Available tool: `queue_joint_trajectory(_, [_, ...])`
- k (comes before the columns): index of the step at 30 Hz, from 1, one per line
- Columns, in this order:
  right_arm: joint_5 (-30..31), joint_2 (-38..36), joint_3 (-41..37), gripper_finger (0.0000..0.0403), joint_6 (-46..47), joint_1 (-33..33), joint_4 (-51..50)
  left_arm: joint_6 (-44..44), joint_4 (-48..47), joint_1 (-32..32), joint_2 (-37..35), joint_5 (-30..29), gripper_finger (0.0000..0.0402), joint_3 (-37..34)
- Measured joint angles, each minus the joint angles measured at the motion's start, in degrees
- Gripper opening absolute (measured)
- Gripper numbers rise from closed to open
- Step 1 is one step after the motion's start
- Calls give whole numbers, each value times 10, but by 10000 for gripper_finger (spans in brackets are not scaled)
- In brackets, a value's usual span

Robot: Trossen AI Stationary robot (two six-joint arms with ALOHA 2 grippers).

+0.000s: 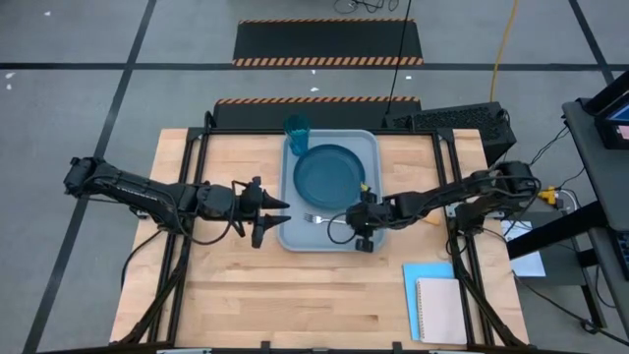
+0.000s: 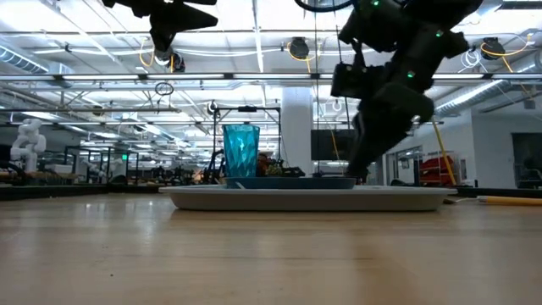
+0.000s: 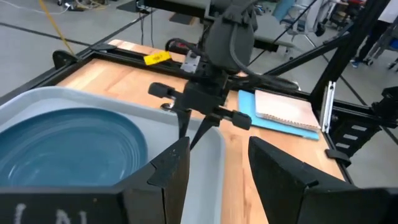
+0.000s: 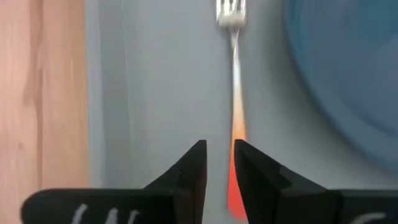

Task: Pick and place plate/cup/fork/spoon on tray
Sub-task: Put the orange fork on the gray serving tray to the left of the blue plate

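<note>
While the right gripper (image 4: pixel 217 163) hovers low over the tray (image 1: pixel 295 234), nearly closed and holding nothing, the fork (image 4: pixel 234 93) lies on the tray beside the plate (image 1: pixel 329 170). It should lift straight up. Beyond the plate stands the cup (image 1: pixel 297 129); the left gripper (image 1: pixel 278 217), open, waits beside the tray.

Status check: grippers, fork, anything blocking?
Right gripper low over tray, beside fork. Left gripper open, waiting at tray edge. Plate, cup on tray.
</note>
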Motion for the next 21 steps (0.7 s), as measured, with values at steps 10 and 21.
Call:
queue_joint_trajectory(10, [-2, 0, -53, 15, -2, 4, 0, -3, 14, -2, 0, 0, 166, 0])
queue_joint_trajectory(21, [-3, 0, -88, 6, -14, -22, 59, -1, 14, -2, 0, 0, 166, 0])
